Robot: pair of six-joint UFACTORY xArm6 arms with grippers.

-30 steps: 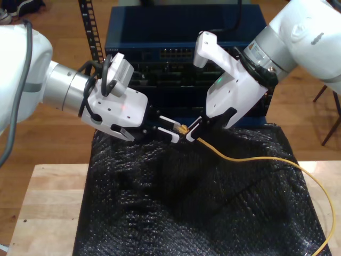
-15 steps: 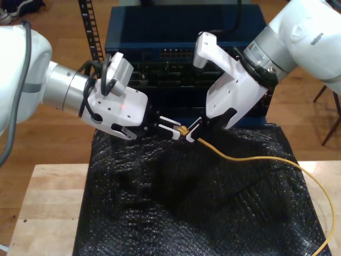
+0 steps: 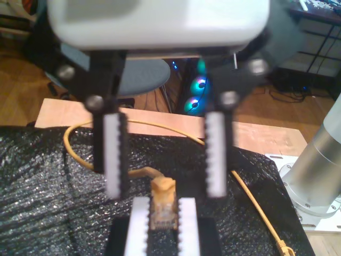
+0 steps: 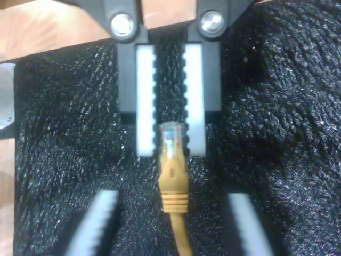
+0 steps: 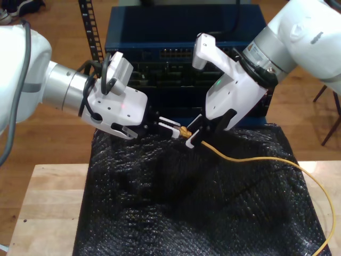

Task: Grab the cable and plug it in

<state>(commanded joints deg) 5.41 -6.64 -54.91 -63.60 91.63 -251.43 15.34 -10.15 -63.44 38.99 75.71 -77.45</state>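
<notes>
Black bubble wrap (image 5: 213,208) covers the wooden table (image 5: 45,208).

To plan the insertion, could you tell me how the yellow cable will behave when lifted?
Probably floppy: the cable sags in curves across the black cloth. Likely light, being thin. Its plug looks rigid, held by my first end effector.

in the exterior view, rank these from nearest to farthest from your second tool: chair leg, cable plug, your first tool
From my second tool:
1. cable plug: between its fingers, so nearest.
2. my first tool: closed, just beyond the plug toward the exterior view's left.
3. chair leg: on the floor at the exterior view's right edge, farthest.
</notes>
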